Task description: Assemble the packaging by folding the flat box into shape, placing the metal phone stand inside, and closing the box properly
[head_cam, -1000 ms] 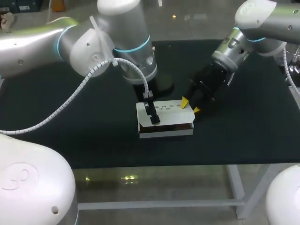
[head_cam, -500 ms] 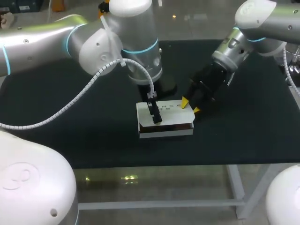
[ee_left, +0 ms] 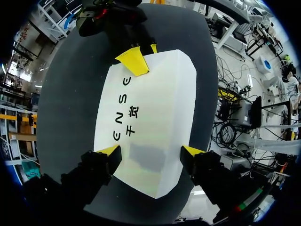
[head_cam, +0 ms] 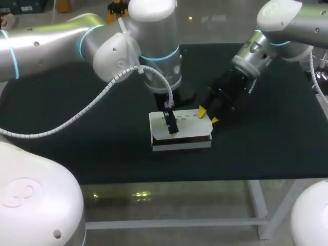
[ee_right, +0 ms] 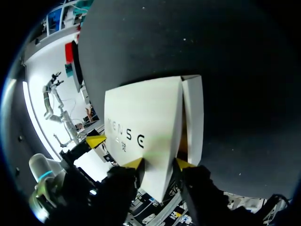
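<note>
A white cardboard box (head_cam: 180, 134) with dark lettering on its lid lies in the middle of the black mat. My left gripper (head_cam: 170, 122) hangs over its left half, pointing down. In the left wrist view it (ee_left: 152, 150) is open wide, its yellow tips standing at either long edge of the box (ee_left: 150, 108). My right gripper (head_cam: 207, 116) is at the box's right end. In the right wrist view it (ee_right: 158, 164) is part open around the lid's end edge, and the lid (ee_right: 141, 113) stands slightly ajar over a brown gap. No phone stand shows.
The black mat (head_cam: 77, 138) covers the table, with bare room to the left, to the right and in front of the box. The table's front edge (head_cam: 169, 180) runs close below the box.
My left arm has swung to the right over the box, with its gripper staying above the lid. The box and my right arm have not moved.
</note>
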`<state>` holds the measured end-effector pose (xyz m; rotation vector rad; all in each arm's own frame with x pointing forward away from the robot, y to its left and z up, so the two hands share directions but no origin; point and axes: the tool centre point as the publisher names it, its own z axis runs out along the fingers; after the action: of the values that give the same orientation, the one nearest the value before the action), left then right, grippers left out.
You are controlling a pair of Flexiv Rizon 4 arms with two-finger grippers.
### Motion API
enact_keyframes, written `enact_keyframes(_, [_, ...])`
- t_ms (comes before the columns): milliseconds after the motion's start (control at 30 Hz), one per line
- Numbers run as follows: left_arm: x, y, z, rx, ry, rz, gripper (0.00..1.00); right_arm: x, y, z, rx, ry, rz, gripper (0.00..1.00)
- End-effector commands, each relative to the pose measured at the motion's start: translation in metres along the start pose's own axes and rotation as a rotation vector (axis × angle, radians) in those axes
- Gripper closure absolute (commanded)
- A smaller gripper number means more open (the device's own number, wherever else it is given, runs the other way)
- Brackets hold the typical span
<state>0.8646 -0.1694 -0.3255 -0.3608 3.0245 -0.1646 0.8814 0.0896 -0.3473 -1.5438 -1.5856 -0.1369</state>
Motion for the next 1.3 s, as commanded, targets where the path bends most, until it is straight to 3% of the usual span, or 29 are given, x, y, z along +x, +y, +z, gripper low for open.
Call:
enact_keyframes(33, [0.003, -0.002, 0.002, -0.001, -0.018, 0.002, 0.15, 0.001, 0.002, 0.0, 0.004, -0.001, 0.0, 0.56])
enact_keyframes(367, [-0.002, -0.003, 0.007, -0.006, -0.078, 0.002, 0.15, 0.001, 0.002, 0.0, 0.004, -0.001, 0.0, 0.56])
enact_keyframes(633, [-0.005, -0.006, 0.012, -0.016, -0.163, -0.004, 0.29, 0.001, 0.002, 0.0, 0.004, -0.001, 0.0, 0.55])
enact_keyframes(833, [-0.006, -0.007, 0.015, -0.011, -0.201, -0.011, 0.61, 0.001, 0.002, 0.0, 0.004, -0.001, 0.0, 0.56])
enact_keyframes(967, [-0.005, -0.007, 0.016, -0.009, -0.219, -0.011, 0.72, 0.001, 0.002, 0.0, 0.004, -0.001, 0.0, 0.56])
enact_keyframes(1033, [-0.004, -0.008, 0.016, -0.009, -0.229, -0.01, 0.88, 0.001, 0.002, 0.0, 0.004, -0.001, 0.0, 0.56])
enact_keyframes(1300, [0.002, -0.008, 0.017, -0.017, -0.261, 0.037, 0.76, 0.001, 0.002, 0.0, 0.004, -0.001, 0.0, 0.55])
